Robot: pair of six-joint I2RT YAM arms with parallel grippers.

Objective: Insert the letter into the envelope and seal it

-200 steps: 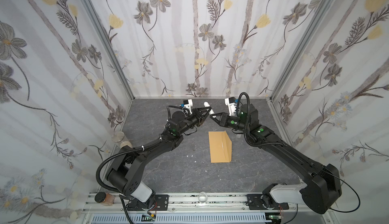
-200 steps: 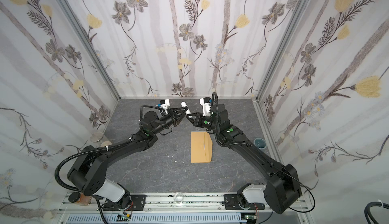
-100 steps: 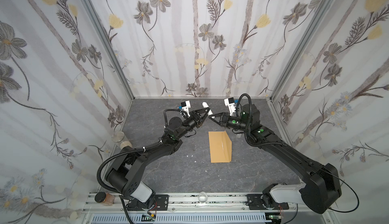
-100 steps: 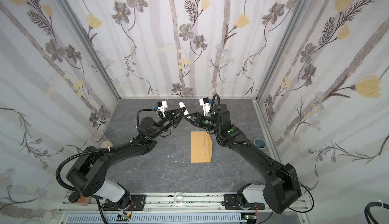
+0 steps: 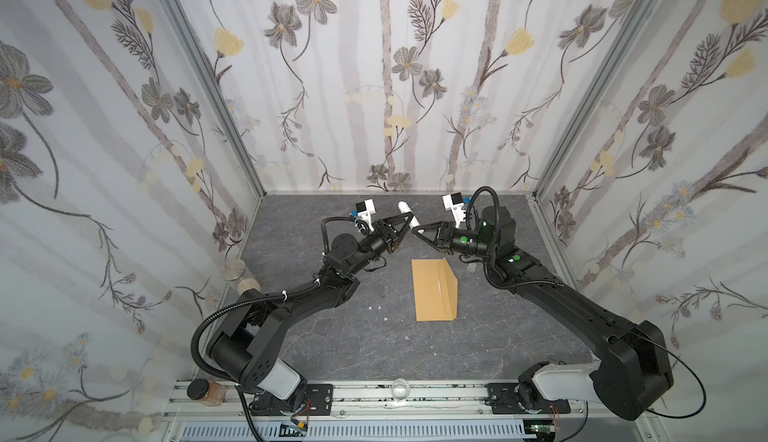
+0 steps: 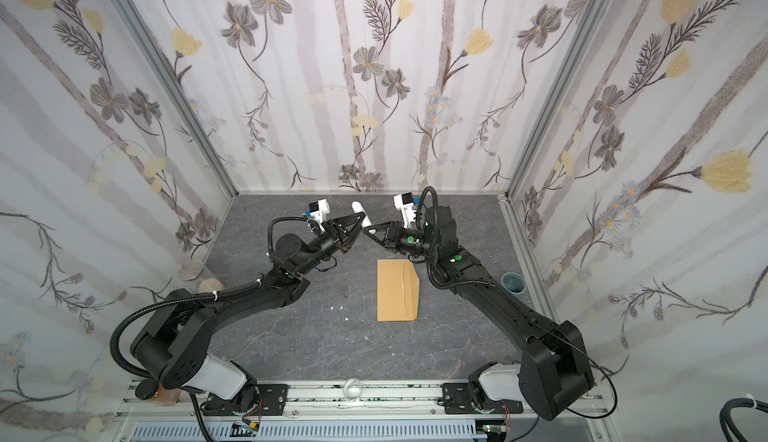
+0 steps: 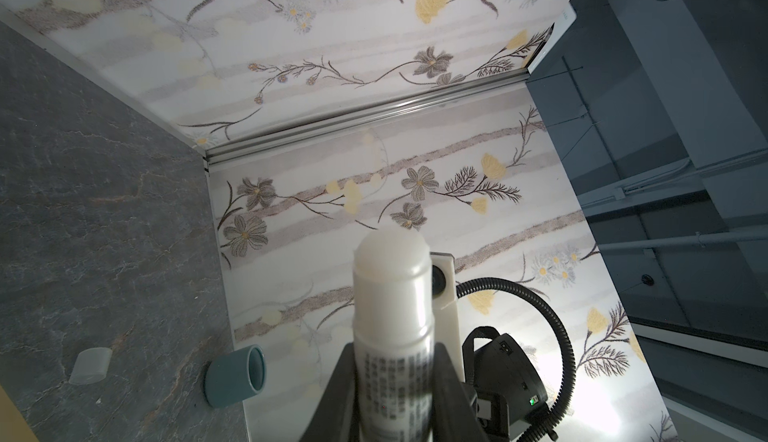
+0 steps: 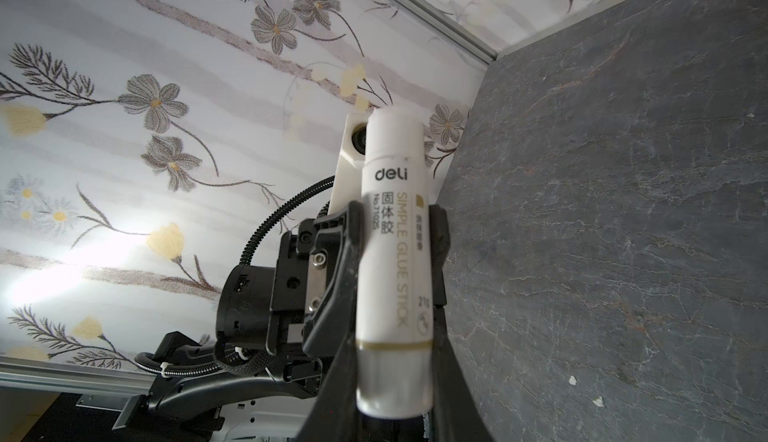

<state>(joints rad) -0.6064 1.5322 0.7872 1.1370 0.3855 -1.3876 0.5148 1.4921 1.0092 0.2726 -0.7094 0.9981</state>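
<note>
Between the left jaws, held up off the bench point(image 5: 374, 357), I have a white glue stick point(image 8: 395, 253) pinched across the printed middle of its tube. In the right wrist view both black fingers press against its sides. In my left wrist view the stick runs away from those jaws to a rounded, pale tip point(image 7: 390, 249), which in both top views points toward the back wall.

Just to the right, the right jaws meet the same stick. They are pressed onto its greyish bottom end, below the thin gold band. The two sets of jaws therefore sit tip to tip, very close together, each gripping its own part of the one tube.

Below the right jaws, toward the arm bases, the envelope point(image 5: 430, 290) lies on the bench with its short edges toward the back wall and toward me. It is well apart from both sets of jaws and neither arm touches it. Its flap runs along the long edge nearest the right arm, and I cannot tell whether that flap lies flat.

Behind the right jaws, near that arm's wrist, a small translucent cap point(image 7: 89, 365) lies on the bench. Farthest right, by the side wall, is a teal cup point(image 6: 514, 283).
</note>
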